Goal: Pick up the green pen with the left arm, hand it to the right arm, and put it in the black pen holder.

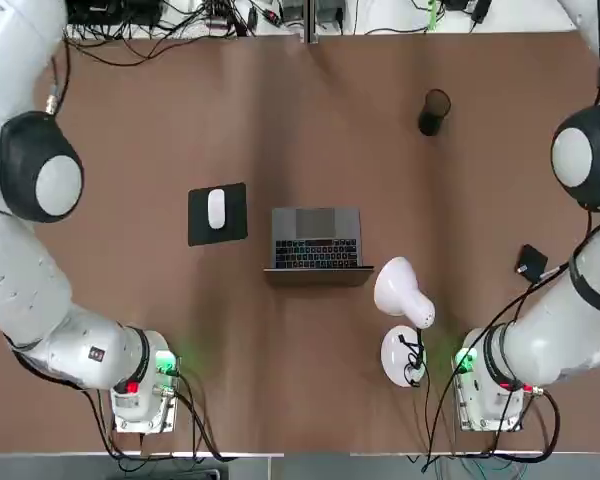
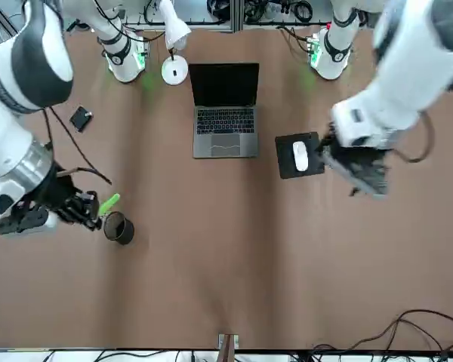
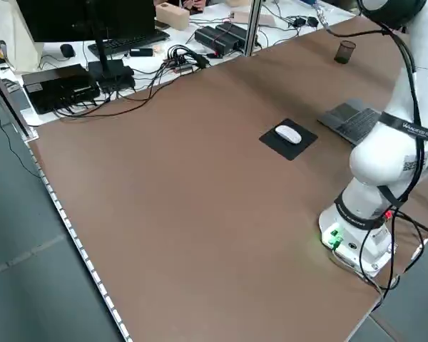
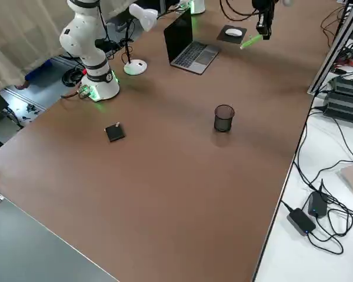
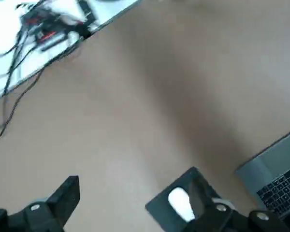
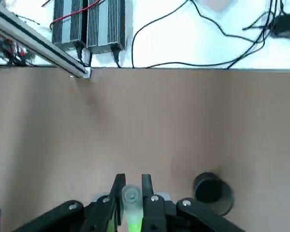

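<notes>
Here, your right pincer (image 6: 133, 178) clamps the green pen (image 2: 109, 204), long axis slanted, near the black pen holder (image 2: 118, 228); your left pincer's (image 5: 134, 188) fingers stand apart.

Even, fairly bright light is falling over the brown table (image 1: 310, 380), leaving soft, dark vertical streaks on its top (more sheen than shadow, perhaps). The base lights (image 1: 166, 361) are glowing green. The left wrist view is looking blurry, its far cables (image 5: 19, 72) smearing softly.
</notes>
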Motion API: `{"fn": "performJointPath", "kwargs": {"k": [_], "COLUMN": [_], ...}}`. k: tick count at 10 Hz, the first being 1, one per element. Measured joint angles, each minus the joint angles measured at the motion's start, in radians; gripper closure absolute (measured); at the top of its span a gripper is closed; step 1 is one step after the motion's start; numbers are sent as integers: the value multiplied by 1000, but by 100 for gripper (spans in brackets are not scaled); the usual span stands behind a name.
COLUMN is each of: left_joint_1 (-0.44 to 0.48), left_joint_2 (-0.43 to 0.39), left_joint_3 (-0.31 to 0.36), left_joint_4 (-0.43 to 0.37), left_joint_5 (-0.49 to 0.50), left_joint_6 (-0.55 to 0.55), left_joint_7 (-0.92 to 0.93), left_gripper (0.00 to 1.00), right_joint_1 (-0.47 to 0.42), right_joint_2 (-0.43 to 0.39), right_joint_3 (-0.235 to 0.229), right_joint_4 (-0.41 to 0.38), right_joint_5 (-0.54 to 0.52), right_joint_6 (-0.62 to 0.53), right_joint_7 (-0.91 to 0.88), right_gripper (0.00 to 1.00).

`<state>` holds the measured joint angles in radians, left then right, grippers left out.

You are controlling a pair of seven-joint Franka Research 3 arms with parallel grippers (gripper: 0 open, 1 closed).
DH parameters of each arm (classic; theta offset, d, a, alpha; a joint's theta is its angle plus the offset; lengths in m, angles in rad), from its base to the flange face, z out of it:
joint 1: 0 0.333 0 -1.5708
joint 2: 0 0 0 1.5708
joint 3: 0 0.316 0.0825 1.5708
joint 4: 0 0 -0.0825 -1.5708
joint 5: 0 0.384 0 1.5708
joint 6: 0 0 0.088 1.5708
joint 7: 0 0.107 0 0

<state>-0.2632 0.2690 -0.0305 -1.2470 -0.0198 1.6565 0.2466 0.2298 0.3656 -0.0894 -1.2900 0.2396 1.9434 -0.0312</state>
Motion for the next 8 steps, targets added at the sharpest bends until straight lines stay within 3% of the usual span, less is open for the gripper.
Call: {"fn": "performJointPath", "kwargs": {"k": [1, 3, 5, 8], "left_joint_1": [33, 46, 78, 141], "left_joint_2": [-24, -85, -177, -309], "left_joint_3": [13, 85, 134, 138], "left_joint_4": [-5, -48, -155, -316], "left_joint_5": [-4, -4, -4, -4], "left_joint_6": [-43, -103, -124, -130], "left_joint_7": [-43, -143, -237, -273], "left_gripper": [0, 0, 0, 0], "right_joint_1": [-13, -18, -17, -24], "right_joint_2": [1, -7, -36, -50], "right_joint_3": [0, 3, 8, 7], "right_joint_4": [-33, -157, -315, -535], "right_joint_5": [0, 0, 0, 0], "right_joint_6": [34, 207, 408, 687], "right_joint_7": [-57, -130, -179, -218], "right_gripper": [82, 82, 82, 82]}}
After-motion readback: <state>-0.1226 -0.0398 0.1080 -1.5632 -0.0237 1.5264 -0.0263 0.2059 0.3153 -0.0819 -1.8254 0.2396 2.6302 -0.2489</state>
